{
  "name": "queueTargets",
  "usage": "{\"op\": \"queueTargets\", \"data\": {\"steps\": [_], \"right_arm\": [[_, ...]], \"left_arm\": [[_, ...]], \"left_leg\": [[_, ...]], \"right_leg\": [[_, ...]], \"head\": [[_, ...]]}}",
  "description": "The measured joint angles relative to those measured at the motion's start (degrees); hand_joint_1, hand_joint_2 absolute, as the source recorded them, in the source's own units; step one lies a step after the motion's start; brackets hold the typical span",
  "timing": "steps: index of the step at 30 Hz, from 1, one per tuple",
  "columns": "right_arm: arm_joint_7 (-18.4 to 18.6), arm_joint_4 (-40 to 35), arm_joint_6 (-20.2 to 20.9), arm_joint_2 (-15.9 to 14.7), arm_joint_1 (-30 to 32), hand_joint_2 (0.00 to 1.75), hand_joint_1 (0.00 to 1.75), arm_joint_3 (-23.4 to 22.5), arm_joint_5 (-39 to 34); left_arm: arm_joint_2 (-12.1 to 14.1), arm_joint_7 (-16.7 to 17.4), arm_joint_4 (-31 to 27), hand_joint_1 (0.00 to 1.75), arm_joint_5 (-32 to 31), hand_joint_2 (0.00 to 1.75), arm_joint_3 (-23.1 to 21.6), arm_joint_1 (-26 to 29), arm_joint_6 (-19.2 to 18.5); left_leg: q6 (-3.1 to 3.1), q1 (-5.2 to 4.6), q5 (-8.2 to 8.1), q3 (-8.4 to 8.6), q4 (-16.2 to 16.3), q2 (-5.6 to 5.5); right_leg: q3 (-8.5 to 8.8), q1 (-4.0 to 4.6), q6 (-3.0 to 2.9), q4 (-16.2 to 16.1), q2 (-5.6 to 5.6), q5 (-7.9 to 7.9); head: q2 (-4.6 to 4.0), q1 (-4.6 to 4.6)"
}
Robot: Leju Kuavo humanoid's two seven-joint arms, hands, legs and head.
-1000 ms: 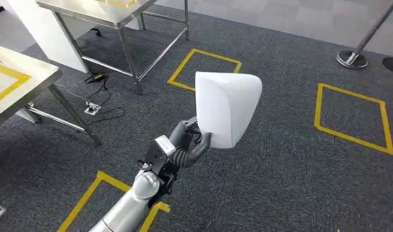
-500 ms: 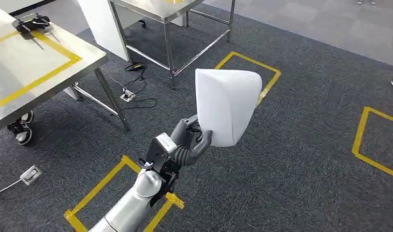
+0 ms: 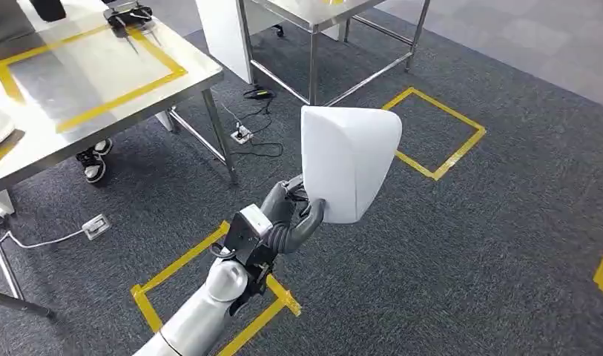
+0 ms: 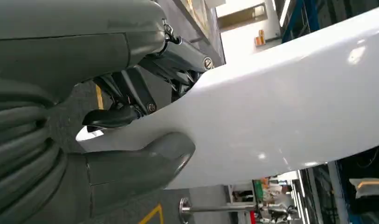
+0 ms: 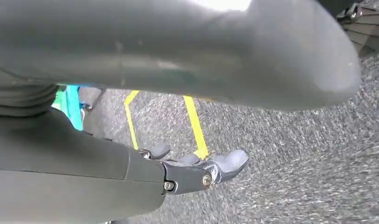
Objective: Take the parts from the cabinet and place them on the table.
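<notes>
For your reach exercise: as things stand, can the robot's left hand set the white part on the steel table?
Probably not yet. The left hand holds the white part over carpet, apart from the steel table; open floor lies between.

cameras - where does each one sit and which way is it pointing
Head view: high on the body, looking forward and down at carpet and a steel table; the left arm's left hand holds a white part.
Left wrist view: behind the left hand, close on the white part across its thumb.
Right wrist view: behind the right hand, looking down at carpet with yellow tape; nothing in its fingers.
Shared: head and left wrist views both show the held part.
</notes>
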Motion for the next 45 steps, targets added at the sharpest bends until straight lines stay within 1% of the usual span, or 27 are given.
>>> {"op": "queueTargets", "data": {"steps": [2, 4, 5, 7, 8, 11, 12, 13, 17, 19, 20, 21, 23, 24, 26, 27, 28, 32, 33, 34, 35, 37, 38, 40, 42, 43, 45], "right_arm": [[0.0, 0.0, 0.0, 0.1, -0.2, 0.0, 0.0, 0.0, 0.0], [0.0, 0.0, 0.0, 0.1, -0.4, 0.0, 0.0, -0.1, -0.1], [0.0, 0.0, 0.0, 0.1, -0.3, 0.0, 0.0, -0.1, -0.1], [0.3, 0.0, 0.0, 0.1, -0.2, 0.0, 0.0, -0.1, -0.1], [0.3, 0.0, 0.0, 0.1, -0.2, 0.0, 0.0, -0.2, -0.1], [0.3, 0.0, -0.2, 0.1, -0.2, 0.0, 0.0, -0.3, -0.1], [0.3, 0.0, -0.2, 0.1, -0.2, 0.0, 0.0, -0.3, -0.1], [0.3, 0.0, -0.2, 0.1, -0.2, 0.0, 0.0, -0.4, -0.1], [0.1, 0.0, -0.3, 0.3, -0.4, 0.0, 0.0, -0.5, -0.1], [0.1, 0.0, -0.4, 0.4, -0.4, 0.0, 0.0, -0.5, -0.1], [0.1, 0.0, -0.4, 0.4, -0.3, 0.0, 0.0, -0.5, -0.1], [0.1, 0.0, -0.4, 0.4, -0.2, 0.0, 0.0, -0.5, -0.1], [0.1, 0.0, -0.3, 0.4, 0.0, 0.0, 0.0, -0.5, 0.1], [0.2, 0.0, -0.3, 0.5, 0.0, 0.0, 0.0, -0.5, 0.1], [0.2, 0.0, -0.3, 0.5, -0.1, 0.0, 0.0, -0.5, 0.2], [0.2, 0.0, -0.3, 0.5, -0.1, 0.0, 0.0, -0.5, 0.3], [0.2, 0.0, -0.3, 0.5, -0.1, 0.0, 0.0, -0.5, 0.3], [0.0, 0.0, -0.1, 0.5, -0.4, 0.0, 0.0, -0.5, 0.4], [0.0, 0.0, -0.1, 0.5, -0.5, 0.0, 0.0, -0.5, 0.5], [0.0, 0.0, -0.2, 0.5, -0.6, 0.0, 0.0, -0.5, 0.7], [0.0, 0.0, -0.1, 0.5, -0.6, 0.0, 0.0, -0.5, 0.7], [0.0, 0.0, -0.2, 0.5, -0.3, 0.0, 0.0, -0.6, 0.6], [0.1, 0.0, -0.2, 0.5, -0.2, 0.0, 0.0, -0.7, 0.5], [0.1, 0.0, -0.2, 0.5, 0.0, 0.0, 0.0, -0.7, 0.3], [0.0, 0.0, -0.3, 0.5, -0.1, 0.0, 0.0, -0.8, 0.3], [0.0, 0.0, -0.3, 0.5, 0.0, 0.0, 0.0, -0.9, 0.3], [0.0, 0.0, -0.4, 0.5, 0.0, 0.0, 0.0, -1.0, 0.3]], "left_arm": [[0.0, -0.3, 0.1, 1.75, 0.0, 1.75, 0.0, 0.0, 0.0], [-0.2, -0.5, 0.2, 1.75, 0.0, 1.75, 0.0, -0.3, 0.1], [-0.3, -0.6, 0.3, 1.75, 0.0, 1.75, 0.0, -0.5, 0.1], [-0.3, -0.7, 0.7, 1.75, 0.0, 1.75, 0.0, -0.4, 0.2], [-0.3, -0.7, 0.9, 1.75, 0.0, 1.75, 0.0, -0.3, 0.3], [-0.3, -0.8, 1.1, 1.75, 0.1, 1.75, 0.0, -0.3, 0.4], [-0.4, -0.8, 1.1, 1.75, 0.1, 1.75, 0.0, -0.4, 0.4], [-0.5, -0.8, 1.1, 1.75, 0.1, 1.75, 0.0, -0.4, 0.4], [-0.5, -0.9, 1.2, 1.75, 0.1, 1.75, 0.0, -0.5, 0.4], [-0.4, -0.9, 1.2, 1.75, 0.2, 1.75, 0.0, -0.6, 0.5], [-0.4, -0.9, 1.2, 1.75, 0.2, 1.75, 0.0, -0.7, 0.5], [-0.4, -0.9, 1.3, 1.75, 0.2, 1.75, 0.0, -0.7, 0.5], [-0.2, -0.9, 1.6, 1.75, 0.2, 1.75, 0.0, -0.6, 0.5], [-0.1, -0.9, 1.7, 1.75, 0.2, 1.75, 0.0, -0.5, 0.5], [0.0, -1.0, 1.7, 1.75, 0.2, 1.75, 0.0, -0.6, 0.7], [0.0, -1.0, 1.7, 1.75, 0.2, 1.75, 0.0, -0.7, 0.8], [0.0, -1.0, 1.7, 1.75, 0.2, 1.75, 0.0, -0.8, 0.9], [0.1, -1.1, 1.6, 1.75, 0.2, 1.75, 0.0, -0.8, 1.2], [0.1, -1.1, 1.4, 1.75, 0.2, 1.75, 0.0, -0.7, 1.2], [0.1, -1.2, 1.4, 1.75, 0.1, 1.75, 0.0, -0.9, 1.2], [-0.1, -1.2, 1.4, 1.75, 0.1, 1.75, 0.0, -0.9, 1.2], [-0.3, -1.2, 1.4, 1.75, 0.1, 1.75, 0.0, -0.9, 1.2], [-0.3, -1.2, 1.5, 1.75, 0.1, 1.75, 0.0, -0.7, 1.2], [-0.3, -1.2, 1.7, 1.75, 0.0, 1.75, 0.0, -0.6, 1.2], [-0.4, -1.2, 1.7, 1.75, 0.0, 1.75, 0.0, -0.7, 1.3], [-0.5, -1.2, 1.7, 1.75, 0.0, 1.75, 0.0, -0.8, 1.4], [-0.7, -1.2, 1.7, 1.75, -0.1, 1.75, 0.0, -0.9, 1.4]], "left_leg": [[0.86, 0.3, 0.48, 0.14, -0.6, -1.61], [1.39, 0.72, 0.8, 0.04, -0.7, -2.69], [1.58, 0.79, 0.93, -0.1, -0.7, -3.43], [1.67, 0.73, 1.02, -0.31, -0.6, -5.03], [1.62, 0.73, 1.06, -0.38, -0.5, -5.86], [1.47, 0.76, 1.11, -0.38, -0.1, -8.5], [1.28, 0.82, 1.15, -0.45, 0.0, -9.11], [0.76, 0.52, 1.22, -0.77, 0.1, -9.73], [-1.04, 0.77, 2.09, -1.88, -0.7, -12.36], [-1.29, 0.47, -0.27, -2.82, 2.2, -6.32], [-1.53, 0.58, -2.64, -4.51, 6.0, -4.68], [-1.78, 0.73, -5.44, -7.04, 11.7, -3.88], [-2.11, 0.86, -7.01, -9.47, 17.3, -3.66], [-2.18, 0.93, -6.03, -8.89, 16.4, -3.5], [-2.11, 0.98, -1.71, -4.19, 8.1, -2.49], [-1.94, 0.93, 0.46, -0.91, 2.2, -0.51], [-1.3, 0.22, -0.55, -0.12, 0.2, 2.49], [0.48, 0.25, 0.34, -0.48, 0.1, -0.77], [0.98, 0.81, 0.67, -0.21, -0.3, -1.59], [1.19, 0.9, 0.78, -0.29, -0.3, -2.17], [1.44, 0.95, 0.9, -0.4, -0.3, -2.7], [1.7, 0.91, 0.95, -0.68, -0.3, -4.47], [1.7, 0.87, 1.03, -0.77, -0.2, -5.43], [1.58, 0.89, 1.14, -0.78, -0.1, -7.24], [1.28, 0.96, 1.26, -0.75, 0.1, -9.02], [1.0, 1.05, 1.35, -0.89, 0.1, -9.6], [0.08, 0.91, 1.71, -1.53, 0.1, -10.83]], "right_leg": [[0.32, -0.15, 0.76, -0.1, -0.95, -0.34], [-1.31, -0.57, 1.31, 3.7, 4.82, -3.01], [-3.6, -0.64, 1.5, 8.5, 6.19, -5.39], [-7.78, -0.66, 1.66, 16.7, 6.68, -8.08], [-8.64, -0.66, 1.62, 17.9, 6.69, -7.65], [-3.77, -0.82, 1.12, 6.7, 8.01, -0.44], [-1.52, -0.98, 0.86, 1.8, 10.29, 1.2], [-1.04, -1.08, 0.82, 0.5, 12.4, 0.16], [-0.65, -1.06, 0.01, -0.1, 9.54, 0.89], [-0.47, -1.12, -1.0, -0.7, 8.01, 1.27], [-0.51, -0.99, -1.14, -0.7, 7.17, 1.25], [-0.52, -0.89, -1.23, -0.6, 6.13, 1.19], [-0.56, -0.87, -1.24, -0.6, 4.38, 1.16], [-0.53, -0.88, -1.19, -0.6, 3.67, 1.1], [-0.36, -0.92, -0.88, -0.4, 2.12, 0.86], [-0.19, -0.9, -0.59, -0.2, 1.38, 0.59], [-0.21, -0.46, -0.21, 0.0, 0.97, 0.32], [0.24, -0.31, 0.8, -0.1, -1.48, 0.25], [-0.04, -0.65, 1.36, 0.2, -0.57, -0.36], [-0.51, -0.89, 1.63, 1.9, 3.33, -1.68], [-1.9, -0.95, 1.73, 4.9, 5.38, -3.46], [-6.9, -0.92, 1.94, 15.2, 6.71, -7.92], [-8.45, -0.88, 1.91, 18.1, 6.75, -8.4], [-7.32, -0.9, 1.62, 15.2, 6.92, -5.37], [-2.33, -1.09, 1.21, 4.7, 8.77, 0.06], [-0.74, -1.36, 0.94, 1.2, 11.92, 0.04], [-0.6, -1.22, 1.2, 0.3, 11.77, -0.07]], "head": [[0.0, -0.04], [0.0, 0.26], [0.0, 0.64], [0.0, 0.72], [0.0, 0.72], [0.0, 0.81], [0.0, 0.83], [0.0, 0.81], [0.0, 0.83], [0.0, 0.41], [0.0, 0.37], [0.0, 0.35], [0.0, 0.33], [0.0, 0.33], [0.0, 0.33], [0.0, 0.33], [0.0, 0.33], [0.0, 0.46], [0.0, 0.5], [0.0, 0.53], [0.0, 0.79], [0.0, 0.92], [0.0, 0.92], [0.0, 0.94], [0.0, 0.94], [0.0, 0.92], [0.0, 0.92]]}}
